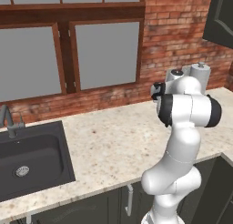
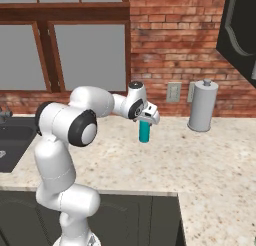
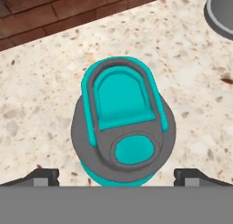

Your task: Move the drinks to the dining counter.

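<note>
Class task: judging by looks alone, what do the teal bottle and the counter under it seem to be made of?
Slim teal bottle with dark grey cap: probably plastic, given its smooth, flat, uniform colour. Pale speckled counter: stone-like, granite or terrazzo, with brown flecks on matte cream.

Teal bottle [image 2: 144, 132] – dark grey cap, speckled cream counter [image 2: 210, 160], red-brick wall [image 2: 175, 35]

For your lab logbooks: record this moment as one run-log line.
gripper: open, above teal bottle | bottle: upright on stone counter, not gripped | stage: pre-grasp
</note>
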You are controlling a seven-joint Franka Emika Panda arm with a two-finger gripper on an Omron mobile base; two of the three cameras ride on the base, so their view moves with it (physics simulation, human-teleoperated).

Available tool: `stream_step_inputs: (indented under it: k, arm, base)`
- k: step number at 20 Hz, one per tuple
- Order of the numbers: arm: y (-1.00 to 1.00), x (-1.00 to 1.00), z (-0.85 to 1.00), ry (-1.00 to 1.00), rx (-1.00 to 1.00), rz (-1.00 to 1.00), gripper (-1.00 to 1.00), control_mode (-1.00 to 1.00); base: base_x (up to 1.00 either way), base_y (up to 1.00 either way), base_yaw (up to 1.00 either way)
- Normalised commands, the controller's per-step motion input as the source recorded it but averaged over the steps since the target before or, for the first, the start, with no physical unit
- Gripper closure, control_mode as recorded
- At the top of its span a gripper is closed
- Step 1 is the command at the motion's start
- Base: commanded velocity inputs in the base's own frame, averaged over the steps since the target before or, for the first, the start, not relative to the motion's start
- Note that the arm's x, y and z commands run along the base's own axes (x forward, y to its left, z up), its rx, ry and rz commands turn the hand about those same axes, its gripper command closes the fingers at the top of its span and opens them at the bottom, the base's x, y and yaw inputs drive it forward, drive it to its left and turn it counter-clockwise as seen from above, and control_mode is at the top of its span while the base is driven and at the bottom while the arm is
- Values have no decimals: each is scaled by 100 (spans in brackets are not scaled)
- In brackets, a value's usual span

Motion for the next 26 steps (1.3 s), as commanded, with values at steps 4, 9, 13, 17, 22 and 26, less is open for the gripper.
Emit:
stream_step_inputs:
  k: [4, 9, 13, 17, 22, 26]
  arm:
    - [0, 6, -3, 0, 0, 0, -100, -100]
    - [0, 5, -2, 0, 0, 0, -100, -100]
    - [-1, 4, -1, 0, 0, 0, -100, -100]
    - [-4, 2, -1, 0, 0, 0, -100, -100]
    - [-8, 9, -4, -1, 0, 0, -100, -100]
    - [-4, 4, -1, 0, 0, 0, -100, -100]
  base:
    - [0, 0, 0]
    - [0, 0, 0]
    - [0, 0, 0]
    - [0, 0, 0]
    - [0, 0, 0]
    - [0, 0, 0]
